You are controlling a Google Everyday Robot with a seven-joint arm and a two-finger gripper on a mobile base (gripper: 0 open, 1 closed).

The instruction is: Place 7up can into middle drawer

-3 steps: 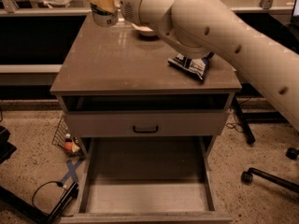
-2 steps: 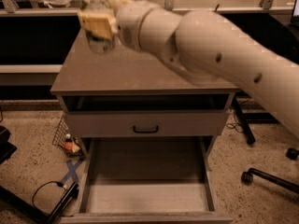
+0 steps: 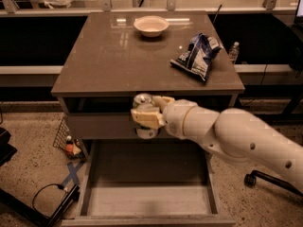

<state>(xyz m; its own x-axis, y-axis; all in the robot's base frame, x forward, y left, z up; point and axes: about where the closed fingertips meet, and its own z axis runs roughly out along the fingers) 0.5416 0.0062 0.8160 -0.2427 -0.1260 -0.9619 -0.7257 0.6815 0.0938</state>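
Height is what changed: the gripper (image 3: 147,117), closed firmly around the 7up can (image 3: 143,100), has dropped from over the cabinet top (image 3: 118,56) and now hangs above the open middle drawer (image 3: 147,197), near its back edge. The white bowl (image 3: 151,25) and chip bag (image 3: 198,56) sit higher, behind the drawer. Likely only lowering and release remain.

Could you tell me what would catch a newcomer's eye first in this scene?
The big white arm reaches in from the right, its claw clasping the 7up can in front of the cabinet, above the open middle drawer. On the cabinet's top sit a white bowl and a blue chip bag.
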